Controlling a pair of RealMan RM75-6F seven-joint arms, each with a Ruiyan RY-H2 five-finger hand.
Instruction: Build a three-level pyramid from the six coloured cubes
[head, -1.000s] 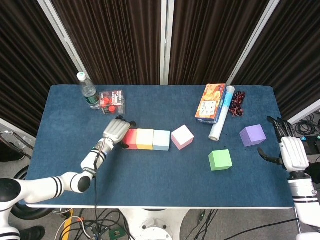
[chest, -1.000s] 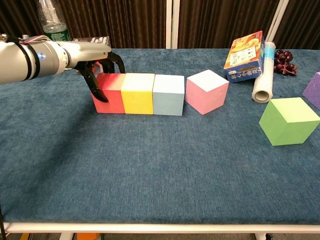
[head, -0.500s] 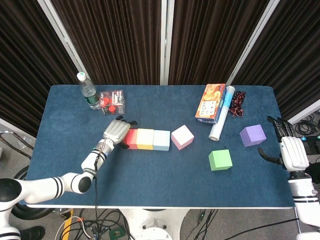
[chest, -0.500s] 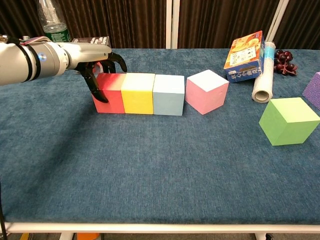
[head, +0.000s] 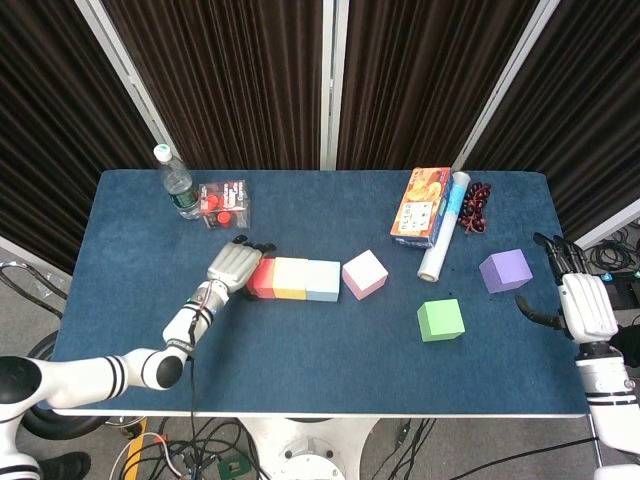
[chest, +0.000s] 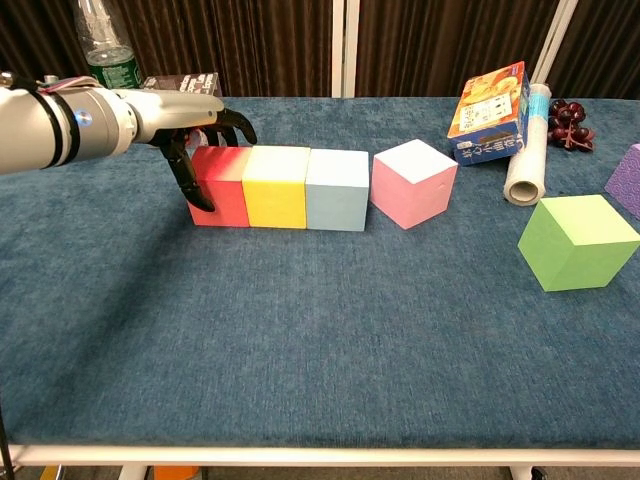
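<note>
A red cube (head: 262, 278) (chest: 222, 190), a yellow cube (head: 291, 278) (chest: 275, 188) and a light blue cube (head: 323, 280) (chest: 337, 190) stand touching in a row left of centre. Just right of the row sits a pink cube (head: 365, 274) (chest: 413, 183), turned at an angle. Further right lie a green cube (head: 441, 320) (chest: 577, 242) and a purple cube (head: 504, 270) (chest: 628, 180). My left hand (head: 232, 264) (chest: 190, 130) is at the red cube's left end, fingers spread around its corner and holding nothing. My right hand (head: 580, 300) hovers open at the table's right edge, near the purple cube.
A water bottle (head: 175, 182) (chest: 105, 50) and a packet of red items (head: 224, 200) stand at the back left. A snack box (head: 422, 206) (chest: 490, 100), a white roll (head: 445, 240) (chest: 527, 150) and dark grapes (head: 476, 205) (chest: 568, 120) lie at the back right.
My left hand has opened slightly wider at the red cube's end. The cubes and my right hand have stayed put.
</note>
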